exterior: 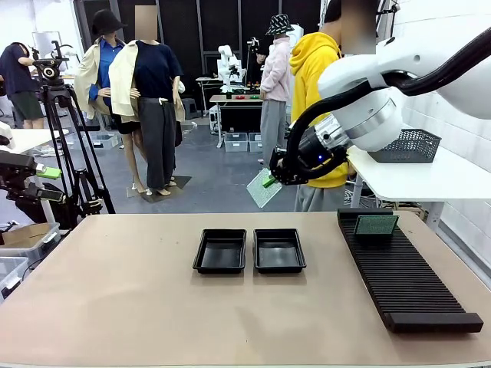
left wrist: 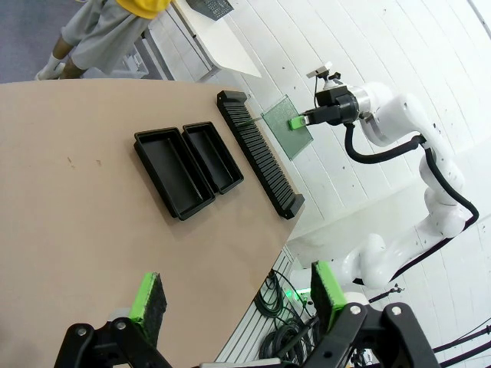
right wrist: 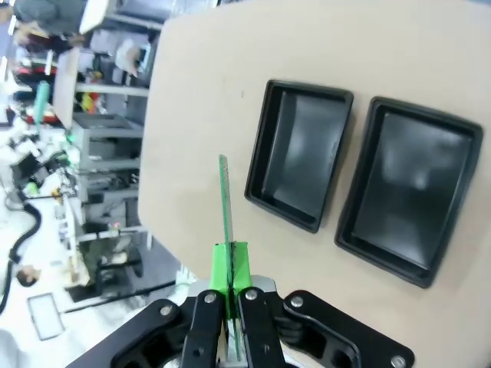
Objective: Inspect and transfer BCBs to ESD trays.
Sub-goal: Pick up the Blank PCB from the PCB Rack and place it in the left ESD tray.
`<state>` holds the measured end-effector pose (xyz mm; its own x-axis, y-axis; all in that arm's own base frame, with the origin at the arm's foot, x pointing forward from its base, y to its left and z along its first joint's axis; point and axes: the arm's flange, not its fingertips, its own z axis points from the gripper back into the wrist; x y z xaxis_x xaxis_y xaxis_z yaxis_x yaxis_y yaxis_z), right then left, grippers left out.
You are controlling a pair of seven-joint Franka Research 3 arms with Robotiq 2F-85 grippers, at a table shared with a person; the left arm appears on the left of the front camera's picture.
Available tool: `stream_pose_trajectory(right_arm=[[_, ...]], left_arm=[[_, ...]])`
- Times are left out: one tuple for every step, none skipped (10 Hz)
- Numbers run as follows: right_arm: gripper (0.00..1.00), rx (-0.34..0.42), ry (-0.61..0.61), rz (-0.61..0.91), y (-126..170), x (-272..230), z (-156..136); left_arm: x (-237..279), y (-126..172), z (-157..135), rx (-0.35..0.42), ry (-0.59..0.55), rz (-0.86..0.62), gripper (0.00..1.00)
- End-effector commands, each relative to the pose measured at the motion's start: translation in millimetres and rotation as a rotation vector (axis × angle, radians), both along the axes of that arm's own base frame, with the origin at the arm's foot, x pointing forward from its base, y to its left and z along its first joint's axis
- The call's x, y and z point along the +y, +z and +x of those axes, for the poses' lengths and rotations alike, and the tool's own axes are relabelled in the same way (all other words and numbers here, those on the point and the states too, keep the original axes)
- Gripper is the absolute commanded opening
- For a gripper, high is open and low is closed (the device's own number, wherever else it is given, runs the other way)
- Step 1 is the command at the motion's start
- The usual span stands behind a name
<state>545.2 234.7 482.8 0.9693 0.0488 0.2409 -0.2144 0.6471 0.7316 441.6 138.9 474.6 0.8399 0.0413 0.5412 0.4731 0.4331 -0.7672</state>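
grip: my right gripper (exterior: pixel 270 181) pinched a BCB (exterior: pixel 262 191) by its edge
risk: thin hold, could've slipped over ESD trays (exterior: pixel 222 270)
left gripper (left wrist: pixel 238 297): sat open

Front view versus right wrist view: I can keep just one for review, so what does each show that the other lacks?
Front view: the black slotted rack with a second BCB standing in it, and a grey mesh basket beyond. Right wrist view: the held BCB edge-on, clamped in the right gripper. Both: the two ESD trays side by side, and that held board.
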Motion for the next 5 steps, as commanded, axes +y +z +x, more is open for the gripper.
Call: stream_pose_trajectory(right_arm=[[0.0, 0.006, -0.057, 0.005, -7.0, 10.5, 8.0], [0.0, -0.004, -0.04, 0.009, -8.0, 9.2, 7.3], [0.0, -0.008, 0.002, -0.002, -7.0, 4.7, 6.0], [0.0, 0.001, -0.028, -0.005, -9.9, 1.1, 5.0], [0.0, 0.001, -0.028, -0.005, -9.9, 1.1, 5.0]], left_arm=[[0.3, 2.7, -0.7, 0.014, 0.009, -0.006, 1.0], [0.3, 2.7, -0.7, 0.014, 0.009, -0.006, 1.0], [0.3, 2.7, -0.7, 0.014, 0.009, -0.006, 1.0], [0.3, 2.7, -0.7, 0.014, 0.009, -0.006, 1.0], [0.3, 2.7, -0.7, 0.014, 0.009, -0.006, 1.0]])
